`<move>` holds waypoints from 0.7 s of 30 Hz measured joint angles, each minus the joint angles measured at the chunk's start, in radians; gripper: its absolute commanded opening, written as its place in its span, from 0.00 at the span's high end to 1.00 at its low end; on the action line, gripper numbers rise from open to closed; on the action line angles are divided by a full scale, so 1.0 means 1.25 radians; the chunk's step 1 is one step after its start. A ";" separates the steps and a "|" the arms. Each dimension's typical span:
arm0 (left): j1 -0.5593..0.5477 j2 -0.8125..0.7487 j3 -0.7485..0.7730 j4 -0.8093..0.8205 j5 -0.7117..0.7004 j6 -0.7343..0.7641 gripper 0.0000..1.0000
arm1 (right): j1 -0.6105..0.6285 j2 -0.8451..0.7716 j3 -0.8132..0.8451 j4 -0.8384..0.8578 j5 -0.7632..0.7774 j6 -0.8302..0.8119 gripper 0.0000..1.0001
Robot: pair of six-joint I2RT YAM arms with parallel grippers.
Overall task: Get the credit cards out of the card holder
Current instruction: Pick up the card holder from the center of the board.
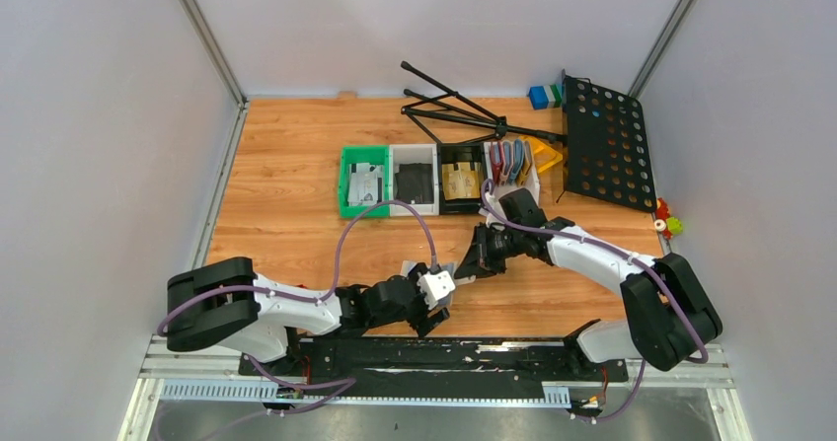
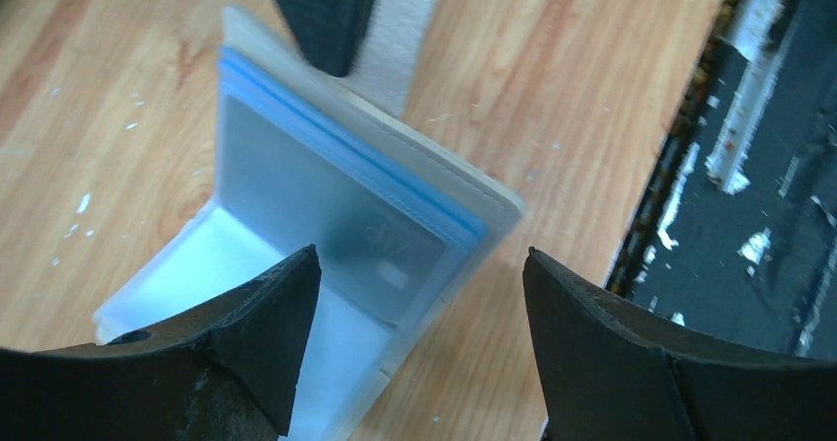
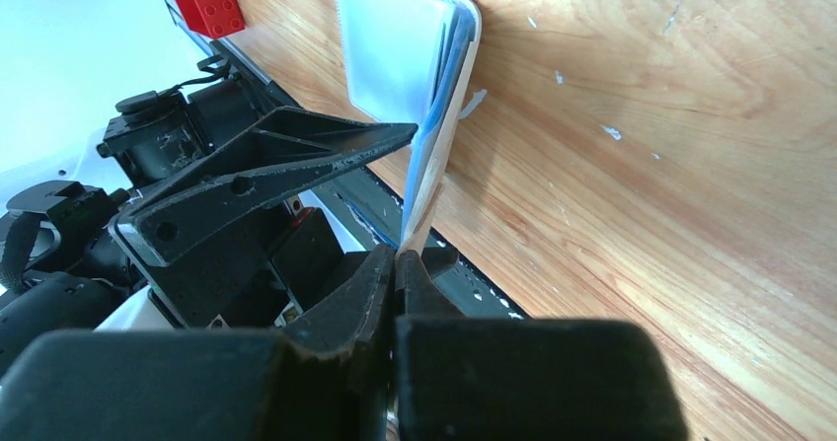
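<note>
Left hand point(image 2: 422, 263): fingers wide apart, straddling the lower corner of the card holder point(image 2: 326, 194); contact cannot be confirmed. The card holder stands folded open in an L on the worktop point(image 2: 553, 66) near the front edge, with its pale blue translucent pockets visible. Right hand point(image 3: 400, 254): fingers pinched together on the holder's upper edge.

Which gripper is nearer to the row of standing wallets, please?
Right: the right gripper is just in front of the wallets; the left gripper lies farther toward the near edge.
</note>
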 measured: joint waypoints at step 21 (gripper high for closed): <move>-0.002 0.038 -0.018 0.076 -0.110 -0.119 0.54 | -0.002 0.025 -0.070 0.083 -0.008 0.008 0.25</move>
